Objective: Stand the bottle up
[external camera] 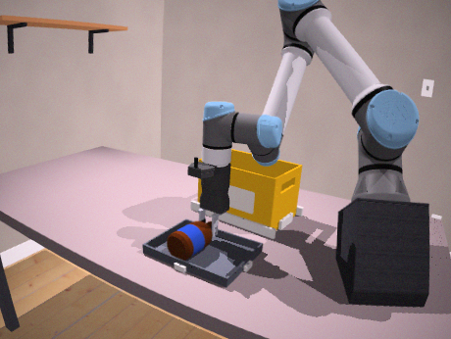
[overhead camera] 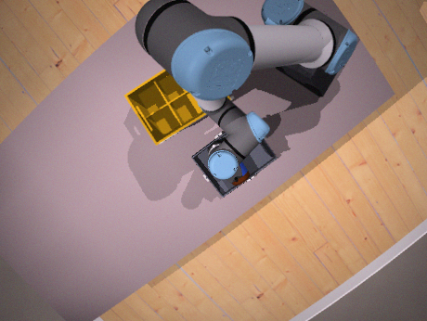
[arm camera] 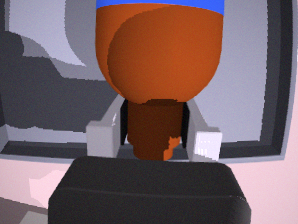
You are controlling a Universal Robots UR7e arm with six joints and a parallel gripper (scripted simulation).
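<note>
Brown-and-blue bottle [overhead camera: 244, 170] [external camera: 189, 241] [arm camera: 160, 55], one, lying inside the tray [overhead camera: 223, 194] [external camera: 226, 281] [arm camera: 282, 100]; jaws [external camera: 209, 226] partly open, closed on its neck; presumably rigid, smooth, heavier at the body, liable to swivel; neck hold apt, grip firm, lift clear of tray wall.

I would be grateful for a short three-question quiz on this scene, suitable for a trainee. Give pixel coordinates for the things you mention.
1. True or false: the bottle [overhead camera: 240, 180] [external camera: 190, 241] [arm camera: 162, 55] is standing upright on the tray [overhead camera: 270, 161] [external camera: 225, 280] [arm camera: 285, 85].
2. Which part of the bottle is the claw [external camera: 208, 227] [arm camera: 155, 110] closed on?
A) its base
B) its blue band
C) its neck
3. Fill in the blank: the crate [overhead camera: 157, 141] [external camera: 281, 201] beside the tray is ____ in colour.

Key: 1. False; 2. C; 3. yellow
</note>
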